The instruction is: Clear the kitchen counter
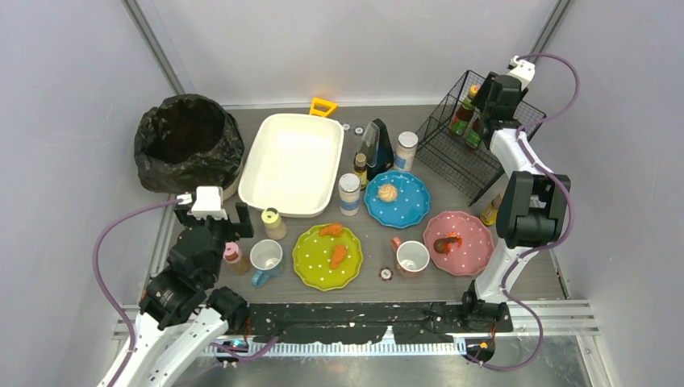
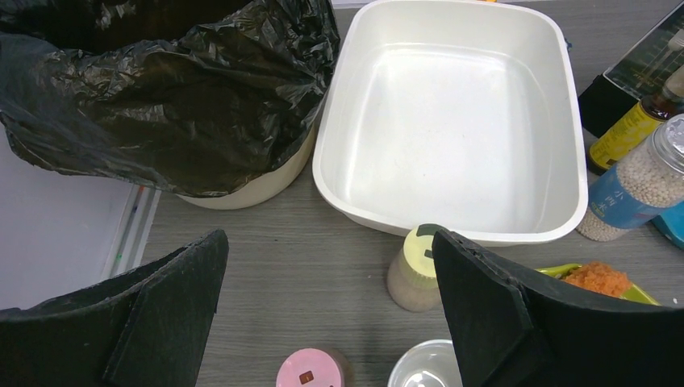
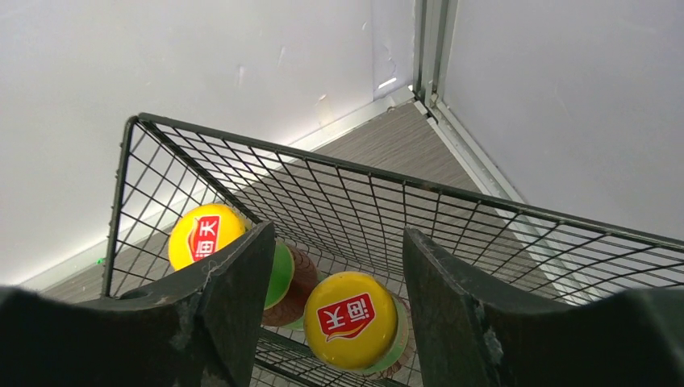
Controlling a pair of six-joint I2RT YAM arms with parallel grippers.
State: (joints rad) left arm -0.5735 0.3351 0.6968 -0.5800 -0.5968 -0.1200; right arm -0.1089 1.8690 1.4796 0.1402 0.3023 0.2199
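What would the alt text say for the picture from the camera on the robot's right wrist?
The robot's open pincer hangs over a black wire basket in a corner of the counter. One yellow-capped bottle stands in the basket right under the gap between the fingers; a second yellow-capped bottle beside it is partly hidden by one finger.

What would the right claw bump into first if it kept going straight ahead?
Most likely the nearer yellow-capped bottle in the wire basket; it sits centred in the open right claw, though depth is unclear.
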